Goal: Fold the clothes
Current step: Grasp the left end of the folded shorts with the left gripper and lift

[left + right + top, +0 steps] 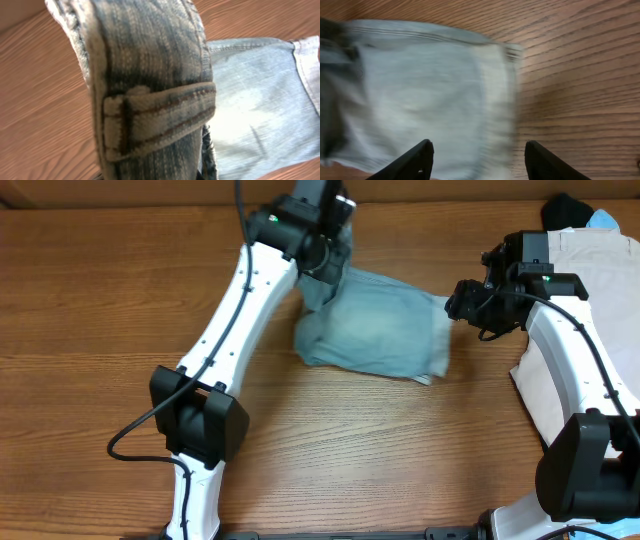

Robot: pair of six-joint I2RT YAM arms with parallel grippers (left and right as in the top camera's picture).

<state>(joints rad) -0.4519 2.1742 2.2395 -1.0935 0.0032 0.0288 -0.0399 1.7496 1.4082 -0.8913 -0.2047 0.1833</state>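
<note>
Now your left jaws pinch the light-blue faded denim shorts (375, 330) up mid-fold and your right jaws stand apart, so next lay the top over flat.

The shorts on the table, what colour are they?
Faded light-blue denim; the shorts show best in the overhead view.

Left hand (325, 258) clamped shut, right hand (477, 159) fingers apart

Light-blue faded denim shorts (375, 332) lie bunched mid-table, waistband end (150, 75) with belt loop raised at their left end.
</note>
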